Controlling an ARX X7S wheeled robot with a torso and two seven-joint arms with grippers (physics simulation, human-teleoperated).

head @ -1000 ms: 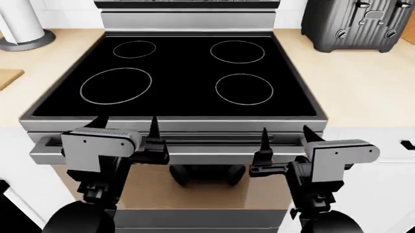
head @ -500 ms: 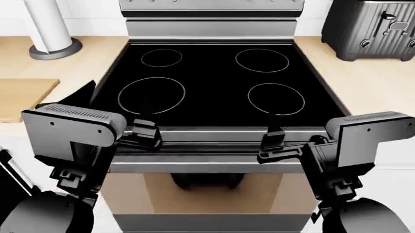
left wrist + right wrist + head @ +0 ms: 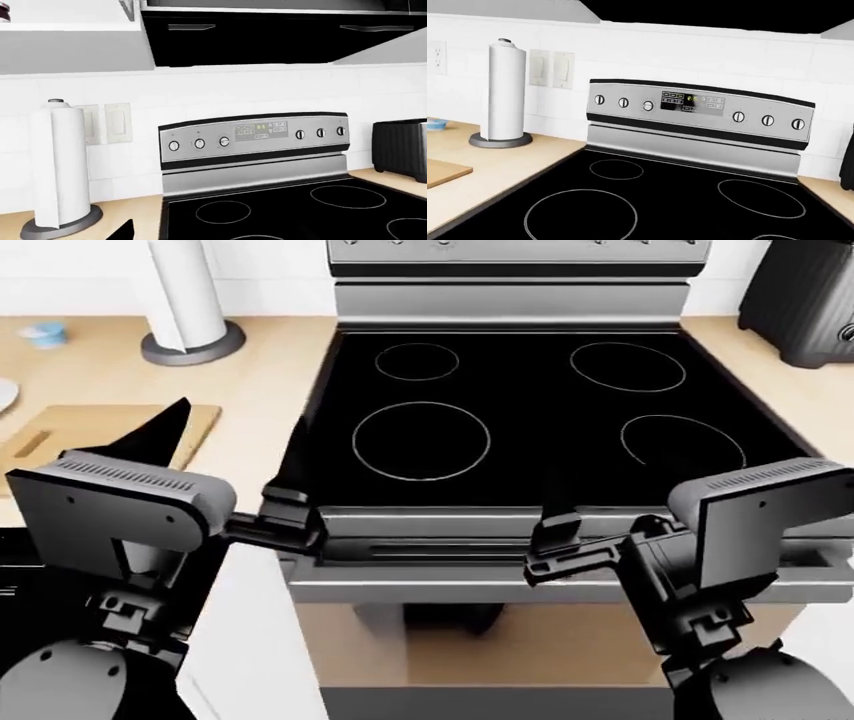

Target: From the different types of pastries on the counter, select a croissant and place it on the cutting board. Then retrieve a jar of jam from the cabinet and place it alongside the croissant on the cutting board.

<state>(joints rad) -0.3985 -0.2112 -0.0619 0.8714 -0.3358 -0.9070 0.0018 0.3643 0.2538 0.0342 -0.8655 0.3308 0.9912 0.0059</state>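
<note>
Cutting board (image 3: 80, 435): I see a light wooden rectangle with rounded corners and a slot-like handle groove near one end; my left arm covers part of it.
Board position: flat on the worktop (image 3: 267, 370), left of the stove (image 3: 534, 410), well apart from its edge.
Board axis: its long side runs roughly left to right, parallel to the stove's front edge, with the handle slot at the end farthest from the stove.
Board in right wrist view: only a corner (image 3: 444, 172) shows, left of the stove.
Croissant and jam jar: I cannot find either one.
Left gripper (image 3: 227, 475): jaws spread wide and holding nothing, one finger over the board, the other at the stove's front left corner.
Right gripper (image 3: 554, 540): at the stove's front edge; one dark finger shows, so I cannot tell how far the jaws are parted.
Paper towel roll (image 3: 187, 300): upright on the worktop behind the board, left of the stove.
Small blue cup (image 3: 47, 335): on the worktop, left of the towel roll.
</note>
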